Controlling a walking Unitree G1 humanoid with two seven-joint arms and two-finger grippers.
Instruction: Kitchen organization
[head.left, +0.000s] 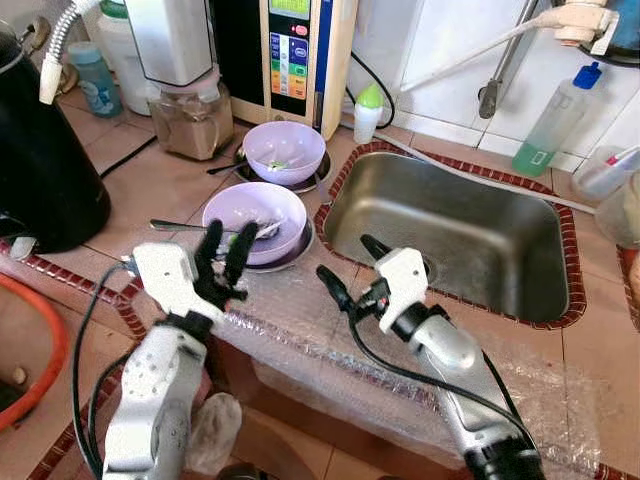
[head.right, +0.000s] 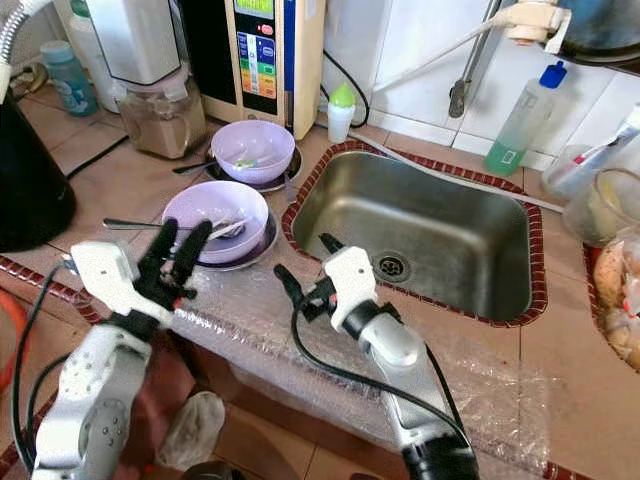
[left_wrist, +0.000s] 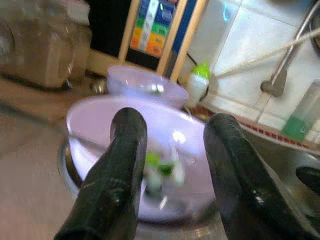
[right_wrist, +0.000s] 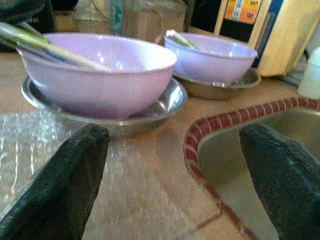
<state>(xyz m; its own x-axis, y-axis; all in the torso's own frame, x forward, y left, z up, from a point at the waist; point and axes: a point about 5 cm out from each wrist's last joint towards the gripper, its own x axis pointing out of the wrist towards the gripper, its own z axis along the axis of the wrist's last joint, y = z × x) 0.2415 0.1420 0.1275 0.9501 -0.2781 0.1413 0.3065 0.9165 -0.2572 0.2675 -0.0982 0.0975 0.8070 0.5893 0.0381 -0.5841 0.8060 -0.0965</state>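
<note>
Two lilac bowls sit on steel plates on the tiled counter, left of the steel sink (head.left: 520, 300). The near bowl (head.left: 255, 220) holds a spoon and food scraps; the far bowl (head.left: 284, 150) stands behind it. My left gripper (head.left: 225, 243) is open, its fingers level, pointing forward at the near bowl's front rim; the bowl (left_wrist: 165, 150) shows between them. My right gripper (head.left: 349, 262) is open, hovering over the counter between the near bowl and the sink's front left corner. In the right wrist view the near bowl (right_wrist: 100, 75) and far bowl (right_wrist: 212, 57) lie ahead.
A black kettle (head.left: 40, 150) stands at the left, a jar of brown stuff with a white box on it and a microwave at the back. A small white bottle (head.left: 368, 112) and a green soap bottle (head.left: 555, 125) flank the sink. Bubble wrap (head.left: 330, 350) covers the counter's front edge.
</note>
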